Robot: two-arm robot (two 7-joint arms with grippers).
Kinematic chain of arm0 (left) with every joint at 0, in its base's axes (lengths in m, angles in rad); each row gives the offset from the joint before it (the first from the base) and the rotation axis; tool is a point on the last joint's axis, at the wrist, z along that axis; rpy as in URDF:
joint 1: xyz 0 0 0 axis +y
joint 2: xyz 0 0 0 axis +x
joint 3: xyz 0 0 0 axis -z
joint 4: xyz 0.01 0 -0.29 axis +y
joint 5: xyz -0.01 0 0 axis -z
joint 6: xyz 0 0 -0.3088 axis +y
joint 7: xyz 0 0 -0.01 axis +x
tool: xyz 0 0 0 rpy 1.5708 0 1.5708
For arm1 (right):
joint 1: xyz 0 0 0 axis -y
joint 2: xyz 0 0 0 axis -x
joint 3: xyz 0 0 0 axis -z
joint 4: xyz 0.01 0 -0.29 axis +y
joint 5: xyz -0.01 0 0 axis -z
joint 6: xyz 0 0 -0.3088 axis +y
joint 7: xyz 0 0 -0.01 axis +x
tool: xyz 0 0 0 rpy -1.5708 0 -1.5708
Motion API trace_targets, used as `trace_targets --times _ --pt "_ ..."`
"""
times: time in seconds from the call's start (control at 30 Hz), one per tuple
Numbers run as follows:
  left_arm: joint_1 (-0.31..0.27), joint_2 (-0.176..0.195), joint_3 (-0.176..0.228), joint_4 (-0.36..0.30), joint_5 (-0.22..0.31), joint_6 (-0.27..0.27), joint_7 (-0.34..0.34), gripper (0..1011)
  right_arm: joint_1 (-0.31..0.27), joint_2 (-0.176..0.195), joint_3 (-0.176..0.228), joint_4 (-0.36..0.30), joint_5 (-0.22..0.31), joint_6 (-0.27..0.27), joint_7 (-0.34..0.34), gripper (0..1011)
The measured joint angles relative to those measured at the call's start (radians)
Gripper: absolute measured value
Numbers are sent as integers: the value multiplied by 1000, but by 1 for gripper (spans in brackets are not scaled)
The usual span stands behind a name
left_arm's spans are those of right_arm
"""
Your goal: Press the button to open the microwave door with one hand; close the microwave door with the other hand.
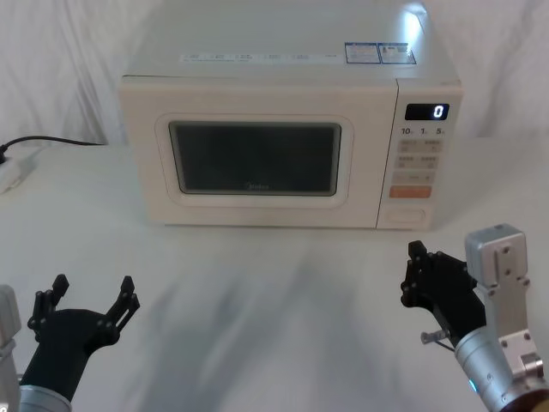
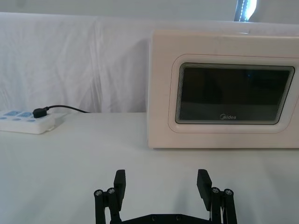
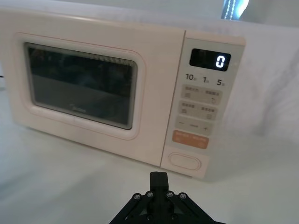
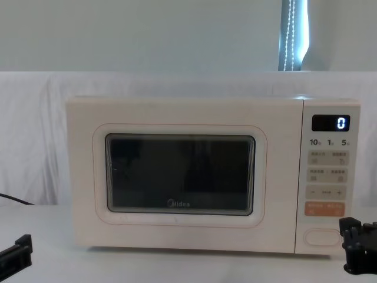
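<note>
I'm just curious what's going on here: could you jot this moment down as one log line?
microwave door shut | button unpressed | right gripper shut, before button | left gripper open, low on table

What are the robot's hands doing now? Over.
Left gripper open, low left. Right gripper shut, short of the button. Microwave door closed. Path clear.

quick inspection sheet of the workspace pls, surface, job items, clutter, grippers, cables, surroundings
surface: white table, bare in front of the microwave
job's things: microwave door closed; button at the panel's bottom, untouched
clutter: nothing seen
grippers: left gripper open, low at front left; right gripper shut, before the panel
cables: black cord plugged into power strip, left of the microwave
surroundings: white cloth backdrop
</note>
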Motion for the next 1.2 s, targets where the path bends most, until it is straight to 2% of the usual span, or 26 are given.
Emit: trace_targets --times 0.27,0.53,0.83,1.2 --pt "0 0 0 0 0 0 0 1001 42 -37 24 47 -13 17 0 0" --pt "0 0 0 0 0 0 0 1001 101 -71 44 128 -32 17 9 0" --pt "0 0 0 0 0 0 0 1001 165 -101 54 218 -59 24 15 0" --pt "0 0 0 0 0 0 0 1001 214 -130 74 293 -68 22 13 0"
